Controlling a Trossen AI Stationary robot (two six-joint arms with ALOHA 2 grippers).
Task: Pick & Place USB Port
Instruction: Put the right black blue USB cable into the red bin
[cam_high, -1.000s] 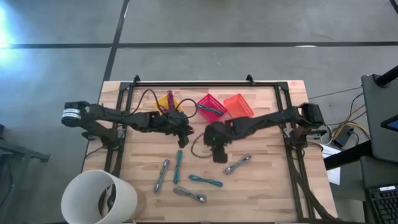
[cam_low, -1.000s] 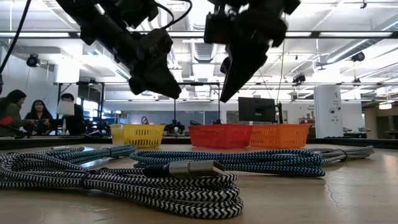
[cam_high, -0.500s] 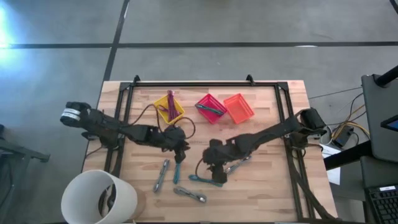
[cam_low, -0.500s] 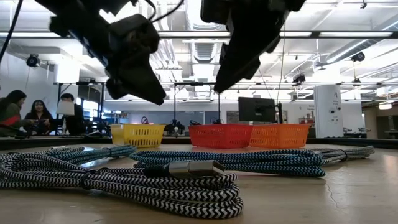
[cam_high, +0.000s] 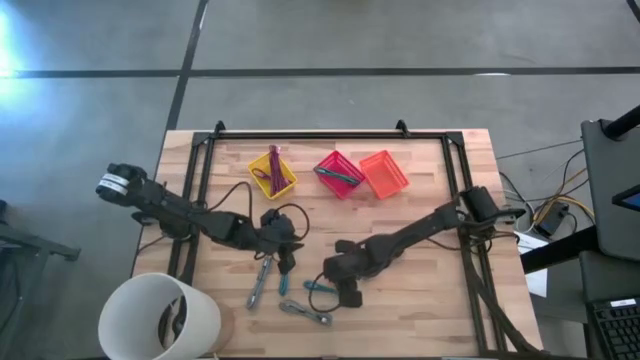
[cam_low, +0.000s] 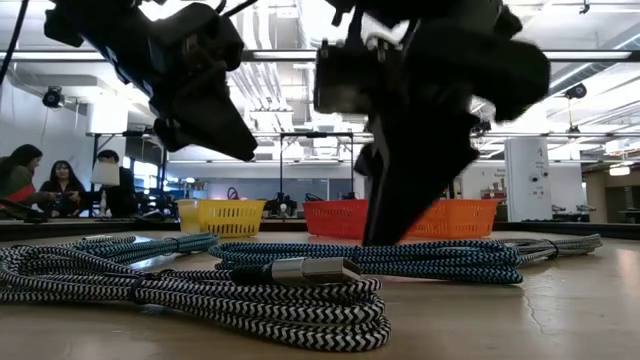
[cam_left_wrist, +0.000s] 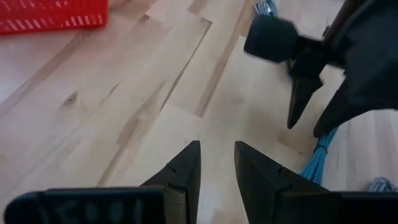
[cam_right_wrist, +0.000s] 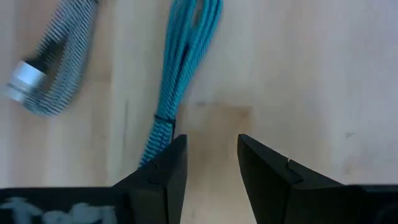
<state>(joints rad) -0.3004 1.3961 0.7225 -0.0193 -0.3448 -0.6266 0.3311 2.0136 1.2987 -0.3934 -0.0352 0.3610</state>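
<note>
Both arms have swept from beside the 3 baskets toward the loose cables since the earlier frames, the right pincer (cam_high: 347, 291) travelling farthest and dropping low. It now hovers just above the bench (cam_high: 420, 300) with its fingers (cam_right_wrist: 163, 167) apart and empty; the teal cable (cam_right_wrist: 180, 74), a bundled USB lead, lies ahead of and slightly to one side of the gap, its tied end close to one fingertip, and a grey-white cable (cam_right_wrist: 53, 68) with a silver plug rests further off on the same side. The left pincer (cam_high: 283, 262), likewise apart and empty, hangs over another teal cable (cam_high: 285, 268), with the right arm's dark fingertips visible off to its right. 3 risks follow. Because the bundle sits off the centreline of the right pincer, closing as it stands would likely clip only an outer strand or push the bundle sideways. Because the cable is thin and flat on the wood, a descent judged too deep would drive the fingertips into the bench. Because the 2 arms stand near each other, any further advance by either could bring them into contact. The yellow basket (cam_high: 272, 175), pink basket (cam_high: 338, 172) and orange basket (cam_high: 384, 172) lie well behind both pincers.
</note>
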